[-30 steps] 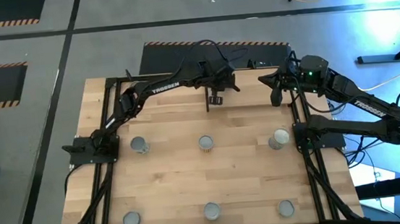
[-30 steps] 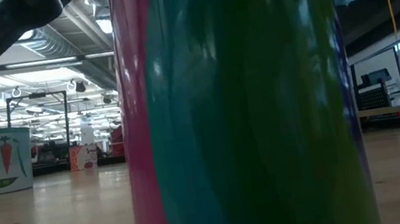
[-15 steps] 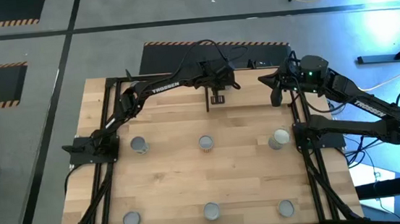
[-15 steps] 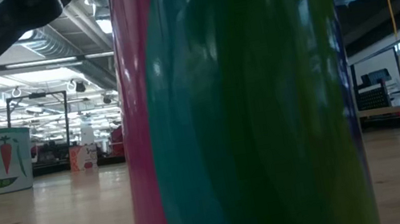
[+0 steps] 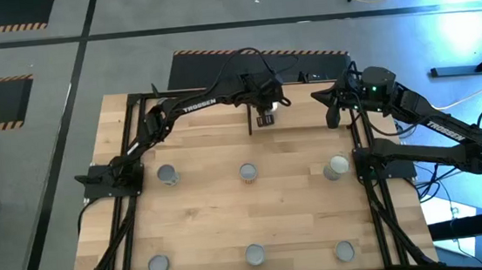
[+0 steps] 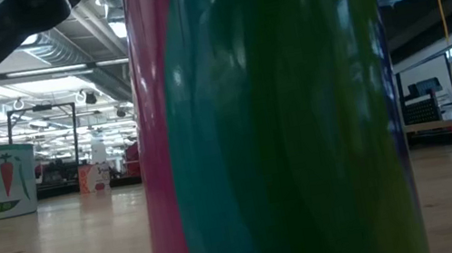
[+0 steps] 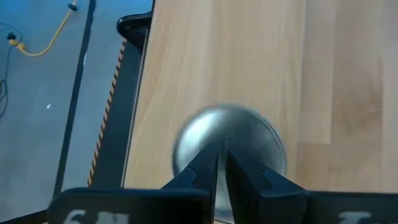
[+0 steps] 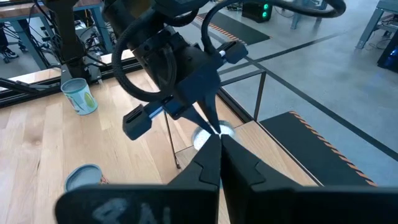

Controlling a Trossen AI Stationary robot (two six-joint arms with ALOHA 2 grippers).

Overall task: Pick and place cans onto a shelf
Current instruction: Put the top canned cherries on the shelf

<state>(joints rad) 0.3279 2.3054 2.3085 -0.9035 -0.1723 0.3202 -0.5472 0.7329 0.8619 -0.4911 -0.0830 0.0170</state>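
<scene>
At the table's far edge, left pincer [image 5: 264, 115] hovers nearly shut above a can [image 7: 229, 144], empty.

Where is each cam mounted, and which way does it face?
High: overhead, straight down on table, both arms, seven cans.
Low: table height, level; near can fills frame, arm link at top.
Left wrist: above far can near table edge, own fingers in front.
Right wrist: faces left hand, own fingers at bottom.
Shared: far can, wrist views.
</scene>
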